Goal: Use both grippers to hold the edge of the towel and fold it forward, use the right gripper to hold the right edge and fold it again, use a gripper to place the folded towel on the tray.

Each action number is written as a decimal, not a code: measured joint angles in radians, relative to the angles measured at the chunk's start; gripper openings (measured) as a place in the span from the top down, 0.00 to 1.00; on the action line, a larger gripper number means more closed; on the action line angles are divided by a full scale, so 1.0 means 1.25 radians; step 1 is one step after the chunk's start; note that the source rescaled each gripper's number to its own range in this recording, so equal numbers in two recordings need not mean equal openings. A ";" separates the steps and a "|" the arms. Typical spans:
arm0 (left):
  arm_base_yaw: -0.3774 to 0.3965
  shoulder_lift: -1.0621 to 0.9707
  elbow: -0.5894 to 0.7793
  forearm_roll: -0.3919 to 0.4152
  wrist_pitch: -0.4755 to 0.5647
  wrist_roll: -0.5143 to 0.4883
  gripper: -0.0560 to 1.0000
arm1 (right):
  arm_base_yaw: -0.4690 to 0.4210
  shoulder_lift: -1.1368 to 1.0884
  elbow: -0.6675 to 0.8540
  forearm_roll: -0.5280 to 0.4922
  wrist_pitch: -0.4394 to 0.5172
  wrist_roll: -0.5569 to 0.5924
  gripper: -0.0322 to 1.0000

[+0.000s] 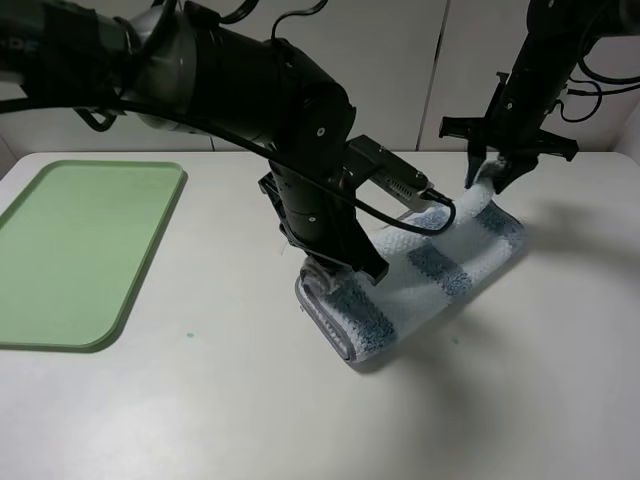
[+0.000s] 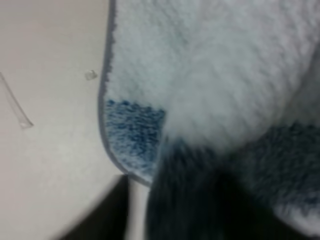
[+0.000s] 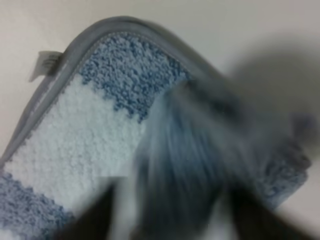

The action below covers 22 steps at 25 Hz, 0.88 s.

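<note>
A white table [image 1: 250, 400] is being shown below a pale panelled wall [image 1: 420, 60]. The towel [image 1: 440, 270] is being seen right of centre, lying as a folded strip that runs from the near left to the far right, with its layers stacked at the near end. The tray [image 1: 80, 250] is being seen at the table's left side, well apart from the cloth. The left gripper [image 1: 322, 272] is being held low at the strip's near end, mostly hidden by its own wrist, so clenched or released cannot be told. In the left wrist view the edge of the towel [image 2: 102, 100] is being shown curving past a blue stripe. The right gripper [image 1: 490, 178] is being held at the far corner, where a peak of cloth is being met by the fingers. The right wrist view is being smeared by blur beside the small loop [image 3: 45, 62], so its hold cannot be told either.
</note>
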 joint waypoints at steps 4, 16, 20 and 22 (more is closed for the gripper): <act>0.000 0.000 0.000 0.007 0.001 -0.008 0.08 | 0.000 0.000 -0.002 0.005 0.009 0.016 0.05; 0.000 -0.021 0.000 0.016 0.030 0.027 0.00 | 0.000 -0.026 -0.003 0.005 0.015 0.001 0.00; 0.000 -0.075 0.000 0.016 0.057 0.031 0.00 | 0.000 -0.057 -0.013 0.004 0.042 -0.034 0.00; 0.000 -0.107 0.000 0.016 0.072 0.032 0.00 | 0.000 -0.074 -0.013 0.004 0.062 -0.057 0.00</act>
